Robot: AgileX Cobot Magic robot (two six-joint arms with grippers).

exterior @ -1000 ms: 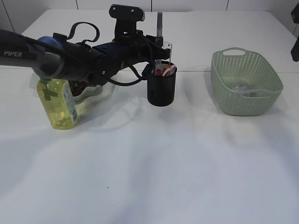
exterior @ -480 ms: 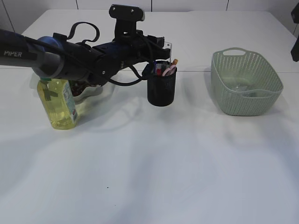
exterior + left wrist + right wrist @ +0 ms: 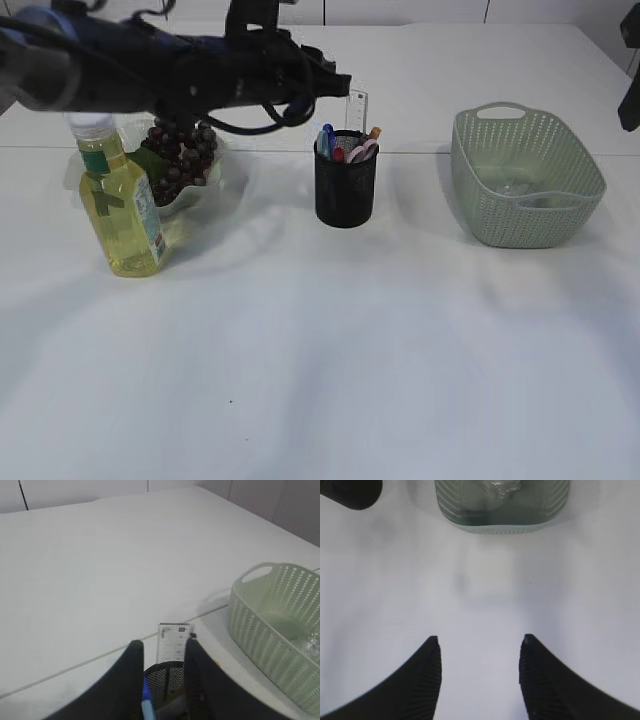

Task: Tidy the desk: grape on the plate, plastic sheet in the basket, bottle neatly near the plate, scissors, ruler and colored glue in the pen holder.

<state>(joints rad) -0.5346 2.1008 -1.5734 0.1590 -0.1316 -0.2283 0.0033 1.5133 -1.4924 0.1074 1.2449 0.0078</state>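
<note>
The clear ruler [image 3: 357,106] stands upright in the black mesh pen holder [image 3: 346,190], its top well above the rim at the holder's 1 o'clock edge in the exterior view, among coloured pens and what looks like the glue and scissor handles. It reads as a thin, stiff, light strip of smooth plastic: slippery on its flat faces, likely to tip or pivot if pinched at a corner, so the best hold is across the flat faces just below the top edge, lifting straight along its length so it does not lever the light holder over. In the left wrist view the left end effector [image 3: 164,652] hangs just above the holder with its fingers apart and short of the ruler, clamped on nothing as far as I can tell. At 9 o'clock of the holder the grapes [image 3: 180,150] sit on the plate [image 3: 200,196], soft and easily bruised, and the bottle [image 3: 120,205] of yellow liquid stands upright just in front of the plate, heavier and smooth-sided, best taken around the body. At 3 o'clock the green basket [image 3: 525,210] holds the crinkled plastic sheet [image 3: 501,486], flimsy and light. The right end effector [image 3: 479,672] hovers over the bare worktop [image 3: 330,350] near the basket, fingers apart and empty.
</note>
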